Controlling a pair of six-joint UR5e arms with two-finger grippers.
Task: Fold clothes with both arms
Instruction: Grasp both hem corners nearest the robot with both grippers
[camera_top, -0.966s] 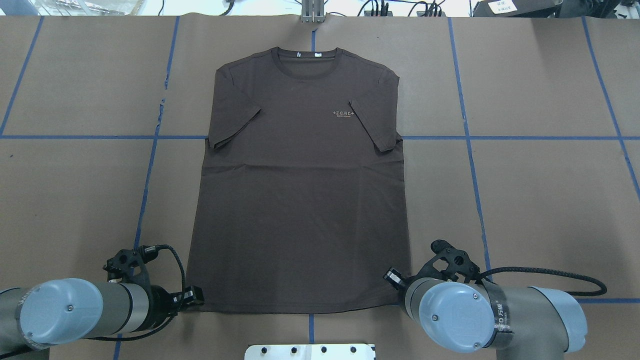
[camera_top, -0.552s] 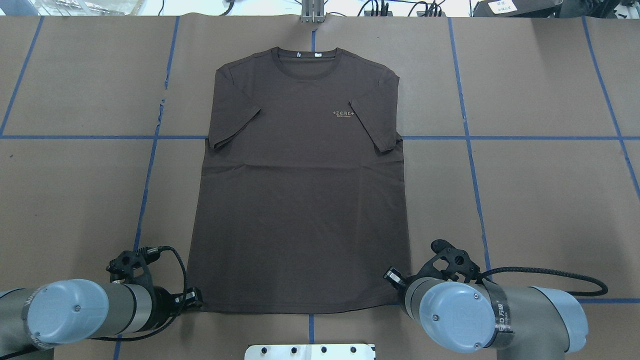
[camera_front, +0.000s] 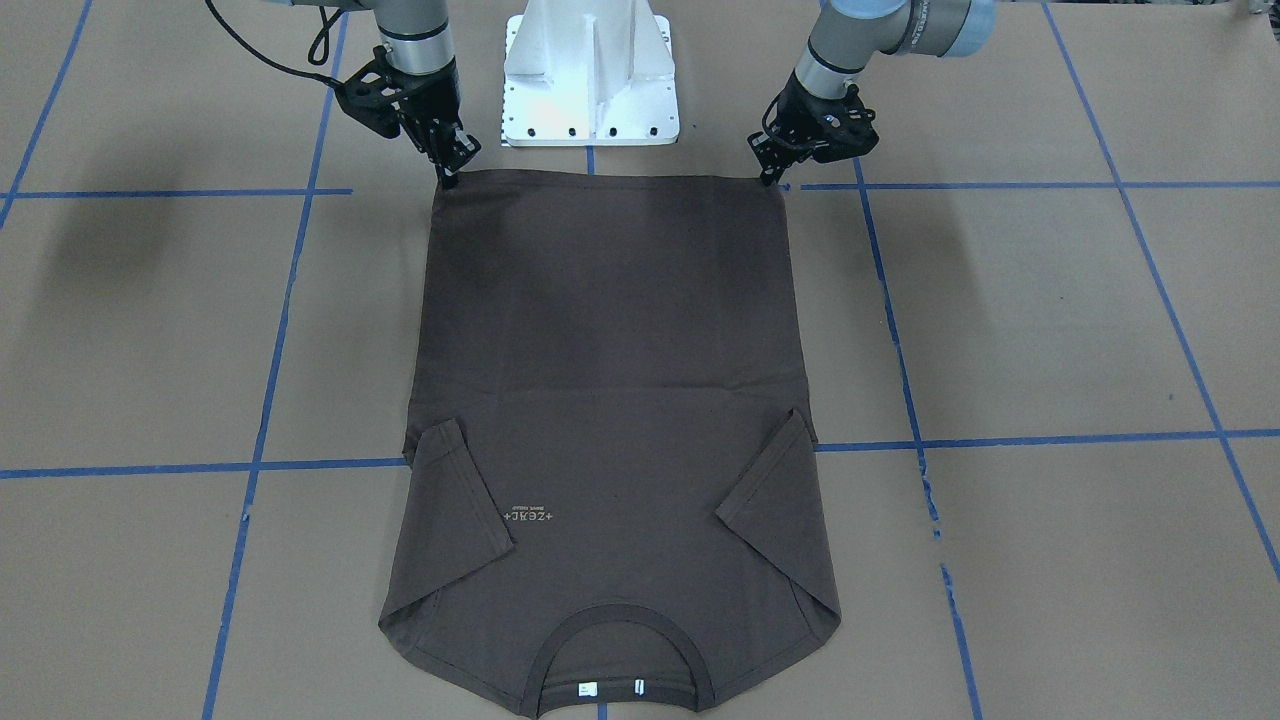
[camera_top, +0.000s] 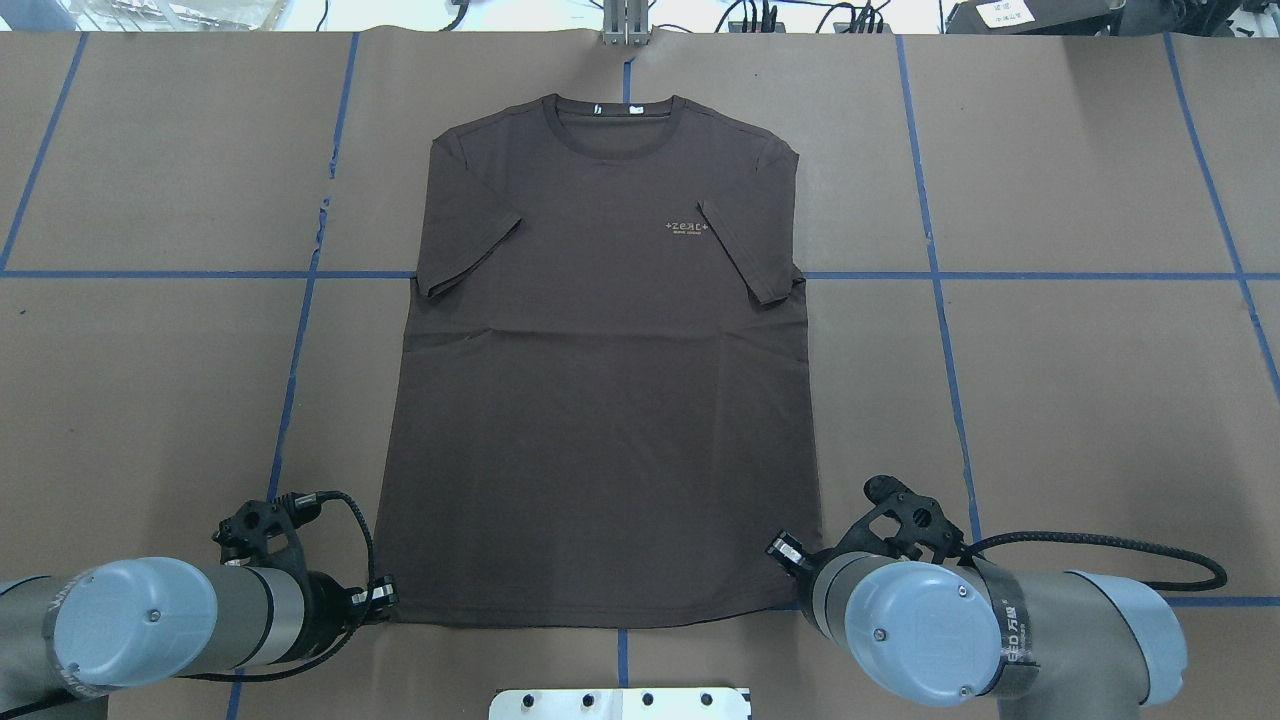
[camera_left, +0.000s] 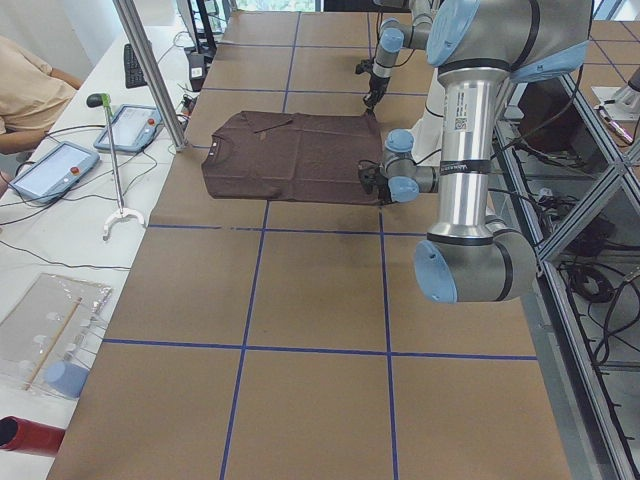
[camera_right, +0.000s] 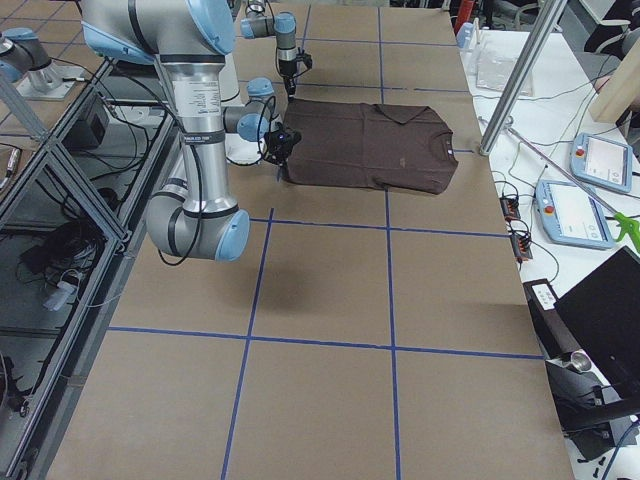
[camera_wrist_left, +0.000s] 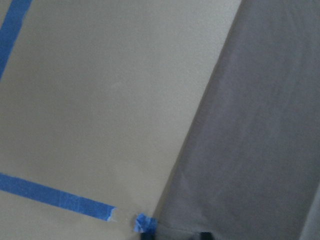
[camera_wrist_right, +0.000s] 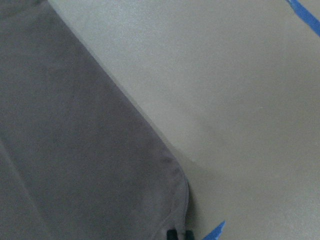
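Two sleeves (camera_top: 470, 240) already lie tucked in on the dark brown T-shirt (camera_top: 610, 400), flat on the worktop (camera_top: 1050, 400); the body folds remain. The left tool (camera_front: 769, 178) straddles one hem corner, tips apart. The right tool (camera_front: 447, 176) meets the other, tips nearly together; whether it is clamped, I cannot tell.

Two silver-grey robot arms with light blue joint caps reach down to the counter. The left arm (camera_top: 150, 625) lies low, its wrist bent so the black left claw (camera_front: 772, 180) points steeply down, fingertips (camera_wrist_left: 205, 235) set apart. The right arm (camera_top: 1000, 630) mirrors it, elbow raised above its right claw (camera_front: 447, 180). That claw's fingertips (camera_wrist_right: 172, 234) sit close together, pinching a T-shirt (camera_wrist_right: 75, 150) corner.
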